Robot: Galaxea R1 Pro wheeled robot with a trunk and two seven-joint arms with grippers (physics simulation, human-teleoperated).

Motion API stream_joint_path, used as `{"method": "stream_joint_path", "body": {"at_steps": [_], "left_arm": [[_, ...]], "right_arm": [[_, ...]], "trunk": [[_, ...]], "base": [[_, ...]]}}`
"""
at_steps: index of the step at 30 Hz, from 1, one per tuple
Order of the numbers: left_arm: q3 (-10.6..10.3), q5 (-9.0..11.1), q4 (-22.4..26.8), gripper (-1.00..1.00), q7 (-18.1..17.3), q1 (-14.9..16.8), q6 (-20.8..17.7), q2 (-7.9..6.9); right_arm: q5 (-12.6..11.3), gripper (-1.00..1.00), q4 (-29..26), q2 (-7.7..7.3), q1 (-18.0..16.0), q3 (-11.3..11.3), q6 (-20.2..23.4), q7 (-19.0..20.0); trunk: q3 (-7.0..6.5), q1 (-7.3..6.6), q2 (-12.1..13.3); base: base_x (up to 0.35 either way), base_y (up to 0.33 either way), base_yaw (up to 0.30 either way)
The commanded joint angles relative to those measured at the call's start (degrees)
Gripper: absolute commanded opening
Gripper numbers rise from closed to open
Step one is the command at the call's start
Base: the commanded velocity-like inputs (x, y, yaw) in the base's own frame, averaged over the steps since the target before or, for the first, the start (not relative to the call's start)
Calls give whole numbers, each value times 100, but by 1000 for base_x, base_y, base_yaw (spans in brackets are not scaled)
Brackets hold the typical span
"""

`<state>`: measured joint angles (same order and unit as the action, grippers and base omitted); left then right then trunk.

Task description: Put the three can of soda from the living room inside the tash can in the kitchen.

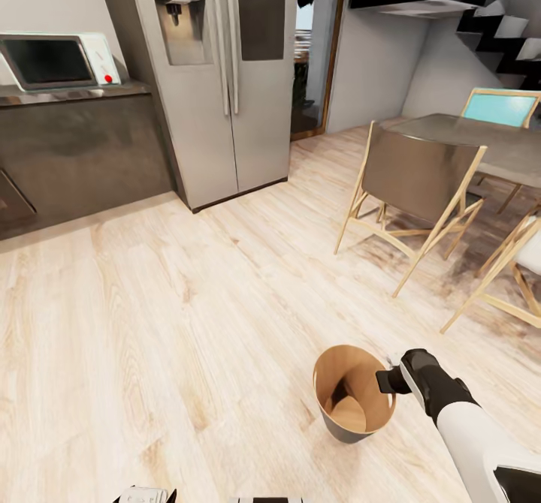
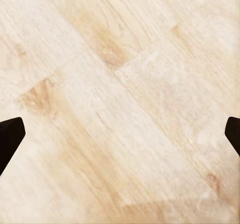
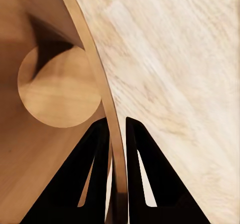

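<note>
Presently on record, kitchen floor (image 1: 150, 323) of light wood planks, carrying one trash can (image 1: 353, 402): small round tapered bucket, brown inside, dark on the outer wall as seen from the head view, standing upright on the floor well away from the units at the far left. Interior holds nothing visible; the round brown bottom shows in the right wrist view (image 3: 60, 86).

Right end effector (image 1: 392, 380): black fingers on a white forearm, set at the can's rim on the side nearest the dining chairs. Right wrist view shows its two fingers (image 3: 150, 184) clamped on the can's thin wall, one inside the can and one outside, the rim edge running up between them.

Left end effector (image 2: 120, 134): two dark fingertips at opposite edges of its wrist view, spread wide, nothing between them, bare floor planks beyond.

Surroundings, head view:
- Steel double-door refrigerator (image 1: 218, 75) with dispenser, standing on the floor against the far wall.
- Dark worktop (image 1: 71, 96) beside it, bearing a white microwave (image 1: 56, 60) with a red knob.
- Dining table (image 1: 481, 143), grey top, far right.
- Wooden-framed chair (image 1: 417, 188) with grey back at the table; further chairs beyond, one with a turquoise back (image 1: 500, 106).
- Dark staircase (image 1: 503, 30) above the table.
</note>
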<state>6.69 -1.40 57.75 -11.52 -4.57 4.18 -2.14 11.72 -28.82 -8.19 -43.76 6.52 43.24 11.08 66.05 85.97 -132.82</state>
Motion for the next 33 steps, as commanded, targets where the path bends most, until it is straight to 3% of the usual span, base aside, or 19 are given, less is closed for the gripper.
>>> {"method": "stream_joint_path", "body": {"at_steps": [1, 12, 33], "left_arm": [[0, 0, 0, 100, 0, 0, -2, 0], [-5, -1, 0, 100, 0, 0, -4, 1], [-10, -1, -9, 100, 0, 0, -5, 1]], "right_arm": [[-74, -100, 9, 4, 2, 7, -11, 25], [-74, -100, 260, 11, 48, 7, -510, 80], [-76, -100, 554, 19, 98, 14, -593, 122]], "trunk": [[-19, -23, 41], [-216, -264, 483], [-593, -726, 1325]], "base": [[0, 0, 0], [0, 0, 0], [0, 0, 0]]}}
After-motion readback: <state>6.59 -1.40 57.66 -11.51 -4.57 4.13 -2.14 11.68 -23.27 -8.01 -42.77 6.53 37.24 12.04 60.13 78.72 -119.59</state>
